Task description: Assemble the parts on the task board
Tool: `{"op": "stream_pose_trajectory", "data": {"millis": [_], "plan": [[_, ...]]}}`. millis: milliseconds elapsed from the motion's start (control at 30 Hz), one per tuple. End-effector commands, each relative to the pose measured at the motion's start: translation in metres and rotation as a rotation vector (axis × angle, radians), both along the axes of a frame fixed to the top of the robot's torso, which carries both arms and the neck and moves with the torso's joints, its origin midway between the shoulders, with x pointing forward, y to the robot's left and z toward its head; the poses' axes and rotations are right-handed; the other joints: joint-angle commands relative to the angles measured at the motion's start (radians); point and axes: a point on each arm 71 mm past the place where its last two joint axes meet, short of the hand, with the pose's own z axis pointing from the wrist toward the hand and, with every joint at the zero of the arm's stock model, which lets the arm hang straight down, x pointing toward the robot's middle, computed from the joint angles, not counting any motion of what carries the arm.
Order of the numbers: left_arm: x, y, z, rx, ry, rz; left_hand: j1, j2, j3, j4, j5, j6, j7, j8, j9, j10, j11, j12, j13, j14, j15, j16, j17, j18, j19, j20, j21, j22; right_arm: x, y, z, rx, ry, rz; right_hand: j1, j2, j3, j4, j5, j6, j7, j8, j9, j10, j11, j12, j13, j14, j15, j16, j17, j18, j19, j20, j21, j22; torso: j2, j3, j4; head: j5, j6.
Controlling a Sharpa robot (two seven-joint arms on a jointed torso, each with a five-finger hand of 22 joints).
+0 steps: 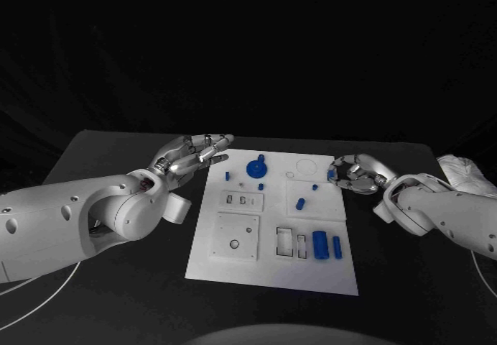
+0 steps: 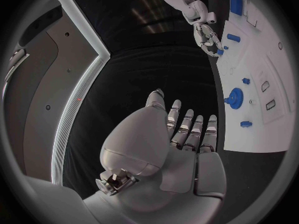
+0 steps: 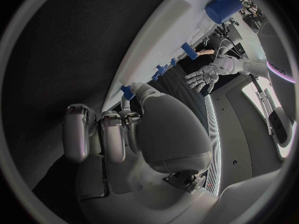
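Left hand [image 1: 194, 157]: hovering off the task board's [image 1: 271, 273] far-left edge, fingers spread, holding nothing.
Right hand [image 1: 355, 175]: pinching a small blue part [image 1: 332, 173] at the board's far-right edge.

The white task board [image 1: 271, 273] lies flat mid-surface, long side running toward the far edge. On it, a blue gear [image 1: 257, 169] sits near its far end, and two blue cylinders [image 1: 320, 244] lie side by side toward its near right corner.
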Motion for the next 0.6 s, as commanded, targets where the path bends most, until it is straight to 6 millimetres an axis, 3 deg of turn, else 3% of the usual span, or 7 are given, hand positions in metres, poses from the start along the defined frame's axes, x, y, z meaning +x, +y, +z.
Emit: {"op": "stream_pose_trajectory", "data": {"millis": [33, 433, 600], "plan": [[-0.001, -0.003, 0.001, -0.005, -0.001, -0.025, 0.011, 0.0, 0.005, 0.002, 0.004, -0.001, 0.03, 0.007, 0.0, 0.008, 0.002, 0.007, 0.002, 0.001, 0.003, 0.005, 0.001, -0.012, 0.009, -0.001, 0.007, 0.001, 0.0, 0.002, -0.001, -0.005, 0.008, 0.005, 0.004, 0.008, 0.0, -0.005, -0.006, 0.01, -0.001, 0.009, 0.002, 0.106, -0.005, 0.004, 0.263, 0.106, 0.001, 0.003, 0.263, -0.008, -0.005, 0.001, -0.004, 0.203, 0.0, -0.0003, -0.0007, 0.0, -0.003], [-0.001, -0.002, 0.0, -0.002, 0.004, -0.025, 0.011, 0.0, 0.006, 0.002, 0.004, -0.001, 0.03, 0.007, 0.0, 0.009, 0.002, 0.007, 0.002, 0.002, 0.004, 0.006, 0.001, -0.012, 0.009, -0.001, 0.007, 0.001, -0.001, 0.003, 0.004, 0.006, -0.047, -0.015, 0.013, 0.018, 0.004, -0.015, -0.008, 0.049, 0.0, 0.05, 0.008, 0.106, -0.006, 0.004, 0.263, 0.106, -0.002, 0.003, 0.263, -0.007, -0.006, -0.002, -0.004, 0.202, -0.001, -0.0002, -0.0012, 0.004, -0.005], [-0.001, -0.001, 0.0, -0.001, 0.006, -0.024, 0.011, 0.0, 0.006, 0.002, 0.004, -0.001, 0.03, 0.007, 0.0, 0.009, 0.002, 0.007, 0.002, 0.002, 0.004, 0.006, 0.001, -0.012, 0.009, -0.001, 0.007, 0.001, -0.005, 0.016, 0.019, 0.041, -0.085, 0.01, 0.012, 0.013, 0.001, -0.017, -0.005, 0.06, 0.004, 0.058, 0.006, 0.106, -0.005, 0.004, 0.263, 0.106, -0.002, 0.003, 0.263, -0.007, -0.006, -0.002, -0.005, 0.201, -0.001, -0.0001, -0.0001, 0.01, -0.006]]}}
